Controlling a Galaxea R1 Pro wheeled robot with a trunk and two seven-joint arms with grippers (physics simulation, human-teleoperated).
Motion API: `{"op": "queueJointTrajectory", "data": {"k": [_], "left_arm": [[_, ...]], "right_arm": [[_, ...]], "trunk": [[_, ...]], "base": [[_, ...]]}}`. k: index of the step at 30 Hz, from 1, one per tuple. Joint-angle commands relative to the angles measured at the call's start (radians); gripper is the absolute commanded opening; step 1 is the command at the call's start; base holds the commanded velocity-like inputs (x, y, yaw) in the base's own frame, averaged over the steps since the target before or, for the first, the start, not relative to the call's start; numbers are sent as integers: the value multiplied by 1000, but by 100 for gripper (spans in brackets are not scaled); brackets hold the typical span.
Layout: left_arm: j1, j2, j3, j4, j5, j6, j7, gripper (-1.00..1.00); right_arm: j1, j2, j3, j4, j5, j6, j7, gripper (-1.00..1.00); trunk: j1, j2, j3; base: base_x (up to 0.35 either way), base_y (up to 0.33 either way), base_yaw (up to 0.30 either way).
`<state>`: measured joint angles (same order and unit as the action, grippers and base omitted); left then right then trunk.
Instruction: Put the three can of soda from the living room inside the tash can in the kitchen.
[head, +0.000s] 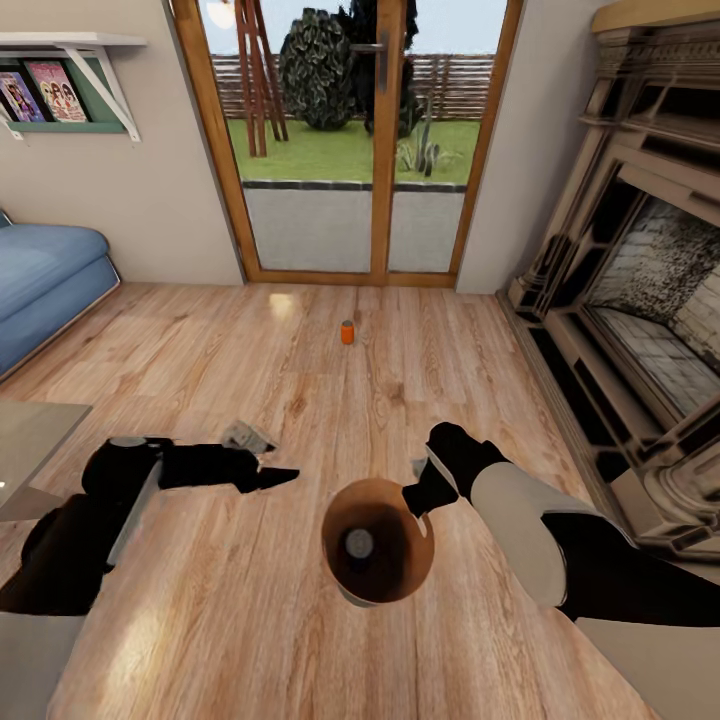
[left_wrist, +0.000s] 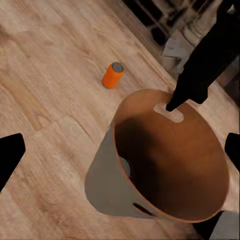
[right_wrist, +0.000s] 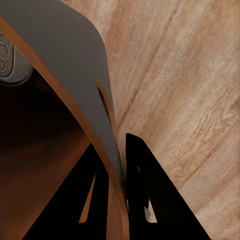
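While unheld: one orange can (head: 347, 332).

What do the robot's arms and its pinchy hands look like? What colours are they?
Both arms are mostly glossy black. The right arm has a fat, rounded pale grey section between black parts. The left arm is black with a thin grey strip along it and a small grey block near the wrist. Each gripper ends in two flat, black, pointed fingers, like wedges. No cables or markings show.
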<state>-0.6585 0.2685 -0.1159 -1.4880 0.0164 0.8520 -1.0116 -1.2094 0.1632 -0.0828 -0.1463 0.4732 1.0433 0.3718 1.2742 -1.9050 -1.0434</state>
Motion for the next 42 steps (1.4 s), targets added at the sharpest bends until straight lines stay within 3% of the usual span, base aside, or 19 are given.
{"op": "queueJointTrajectory", "data": {"k": [1, 2, 3, 4, 6, 8, 9, 10, 11, 12, 14, 15, 17, 18, 19, 20, 24, 34, 42], "left_arm": [[12, 7, 103, -4, 1, -12, -52, 100], [16, 10, 150, -6, 0, -17, -72, 100], [25, 15, 269, -6, -6, -29, -110, 100], [35, 16, 321, -3, -15, -44, -118, 100], [59, 13, 356, 6, -33, -79, -107, 100], [112, 7, 388, 33, -68, -162, -40, 100], [130, 4, 394, 48, -77, -193, -5, 100], [161, -4, 403, 94, -90, -263, 77, 100], [173, -9, 406, 124, -95, -301, 121, 100], [191, -18, 409, 193, -101, -382, 210, 100], [202, -26, 411, 270, -106, -461, 297, 100], [209, -32, 412, 350, -108, -532, 377, 100], [213, -36, 412, 426, -109, -594, 444, 100], [216, -39, 411, 496, -109, -652, 494, 100], [220, -47, 411, 608, -109, -766, 549, 100], [221, -57, 411, 647, -110, -814, 563, 100], [222, -90, 410, 704, -110, -884, 581, 100], [223, -108, 409, 782, -111, -948, 589, 100], [223, -115, 409, 803, -109, -955, 588, 100]], "right_arm": [[0, -3, -13, 1, -28, 4, 4, -100], [0, -5, -13, 1, -28, 4, 4, -100], [0, -9, -14, 1, -28, 4, 4, -100], [0, -12, -14, 1, -28, 4, 4, -100], [1, -16, -14, 1, -28, 4, 4, -100], [1, -28, -14, 2, -28, 4, 4, -100], [2, -34, -14, 2, -28, 4, 4, -100], [2, -45, -14, 1, -28, 4, 4, -100], [3, -52, -14, 1, -27, 4, 4, -100], [5, -65, -14, 0, -27, 4, 4, -100], [7, -80, -14, 0, -27, 4, 4, -100], [9, -93, -14, -1, -27, 4, 3, -100], [13, -110, -14, -2, -27, 4, 3, -100], [19, -129, -14, -2, -27, 4, 3, -100], [32, -163, -16, -4, -30, 4, 6, -100], [37, -173, -17, -5, -30, 3, 6, -100], [63, -196, -19, -5, -29, -45, 5, -100], [175, -273, -28, -4, -35, -254, 6, -100], [202, -281, -31, -12, -39, -302, 12, -100]], "trunk": [[0, 0, 0], [0, 0, 0], [0, 0, 0], [0, 0, 0], [0, 0, 0], [0, 0, 0], [0, 0, 0], [0, 0, 0], [0, 0, 0], [0, 0, 0], [0, 0, 0], [0, 0, 0], [0, 0, 0], [0, 0, 0], [0, 0, 0], [0, 0, 0], [0, 0, 0], [0, 0, 0], [0, 0, 0]], "base": [[0, 0, 0], [0, 0, 0], [0, 0, 0], [0, 0, 0], [0, 0, 0], [0, 0, 0], [0, 0, 0], [0, 0, 0], [0, 0, 0], [0, 0, 0], [0, 0, 0], [0, 0, 0], [0, 0, 0], [0, 0, 0], [0, 0, 0], [0, 0, 0], [0, 0, 0], [0, 0, 0], [0, 0, 0]]}}
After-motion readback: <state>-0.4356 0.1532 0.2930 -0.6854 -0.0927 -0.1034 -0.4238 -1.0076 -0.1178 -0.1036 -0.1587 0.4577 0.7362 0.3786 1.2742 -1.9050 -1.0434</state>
